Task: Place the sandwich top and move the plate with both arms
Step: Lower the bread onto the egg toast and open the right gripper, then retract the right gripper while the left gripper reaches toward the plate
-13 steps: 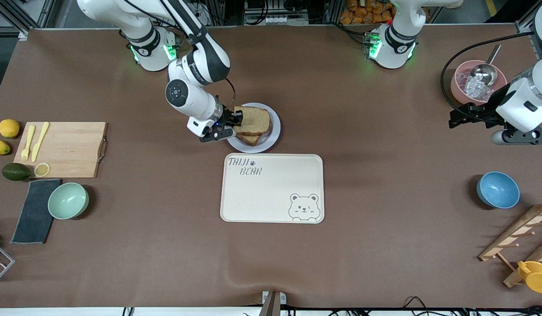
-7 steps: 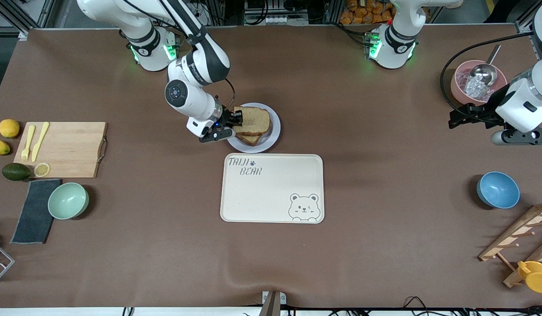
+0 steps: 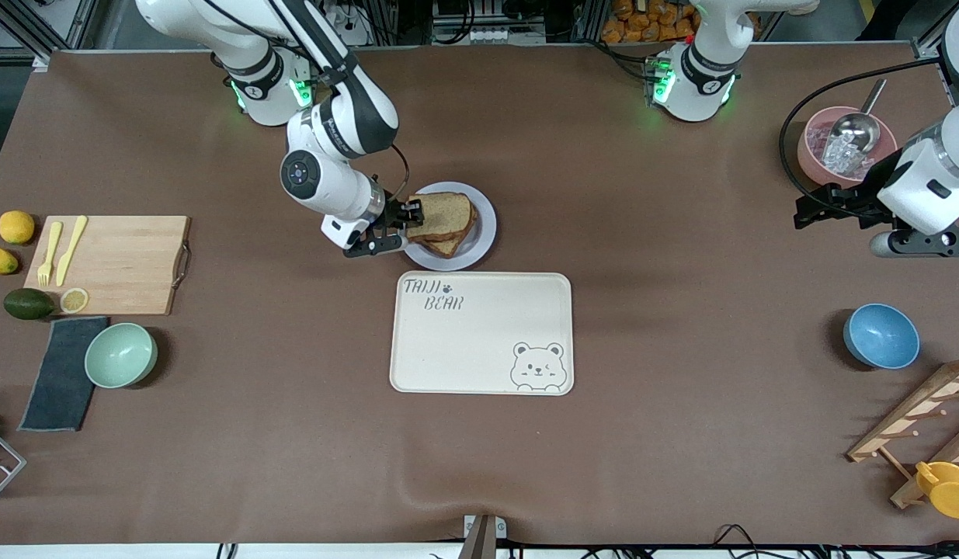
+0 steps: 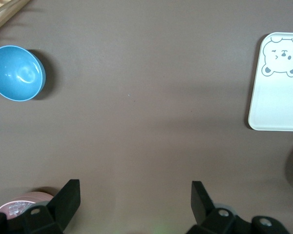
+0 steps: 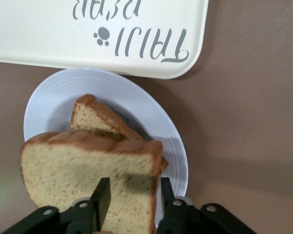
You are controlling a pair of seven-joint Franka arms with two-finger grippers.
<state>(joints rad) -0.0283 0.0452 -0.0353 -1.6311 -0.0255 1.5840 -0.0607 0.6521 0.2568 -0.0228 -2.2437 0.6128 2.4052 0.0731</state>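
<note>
**Right pincer at the sandwich top on the plate; left pincer waiting**

The right pincer (image 3: 401, 225), black and two-fingered, sits at the edge of the sandwich top (image 3: 442, 213), a roughly square slice of speckled tan bread with a darker brown crust. In the right wrist view its fingers (image 5: 101, 197) straddle the near edge of that slice (image 5: 90, 178); whether they pinch the bread or stand just clear of it cannot be told. The slice lies tilted on a second bread slice (image 5: 100, 119), whose corner shows beneath it. Both rest on the small round pale lavender-white plate (image 3: 485, 225), which stands on the brown tabletop (image 3: 681, 427). Just beside the plate, nearer the front camera, lies the cream rectangular tray (image 3: 481, 332) printed with a bear and lettering.

The left pincer (image 4: 134, 204) waits released, jaws wide apart, over bare tabletop toward the left arm's end, beside a pink bowl (image 3: 817, 144) holding a metal scoop. A blue round bowl (image 3: 880, 335) stands nearer the front camera.
</note>
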